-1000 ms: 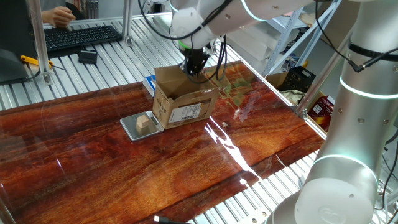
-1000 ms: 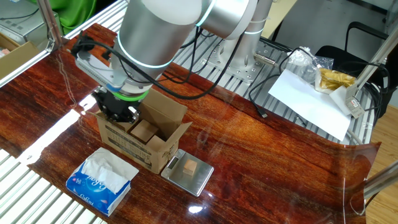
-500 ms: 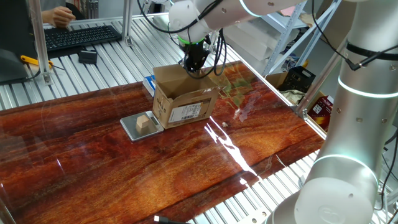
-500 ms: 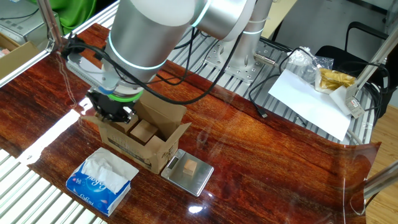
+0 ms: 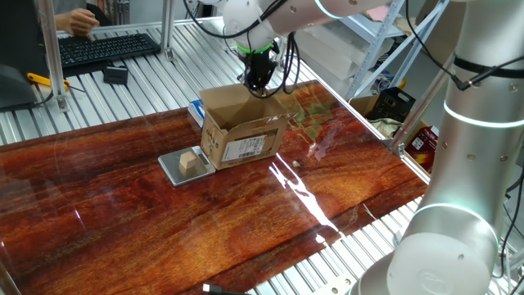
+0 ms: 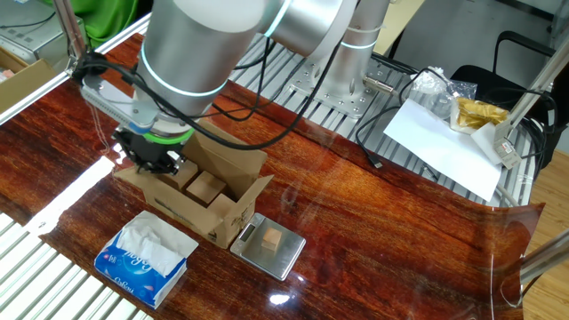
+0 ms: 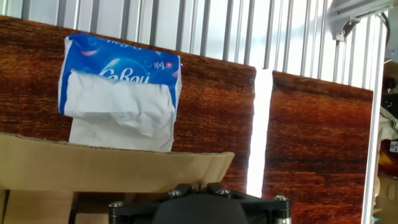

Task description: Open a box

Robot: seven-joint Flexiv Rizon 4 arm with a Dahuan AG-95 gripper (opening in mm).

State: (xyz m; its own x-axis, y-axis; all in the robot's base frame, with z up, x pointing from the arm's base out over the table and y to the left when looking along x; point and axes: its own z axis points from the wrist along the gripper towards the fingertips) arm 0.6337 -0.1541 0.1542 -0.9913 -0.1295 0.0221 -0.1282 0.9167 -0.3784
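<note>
cardboard box stood on the wooden table, between the blue tissue packet and a small grey scale that carried a tan cube. its labelled side faced the scale side, and its long axis ran about parallel to the far edge of the table. the gripper hovered at the far flap, probably so it could push this flap outward. whether its fingers were spread or closed, i could not tell. the top looked mostly open.
</note>
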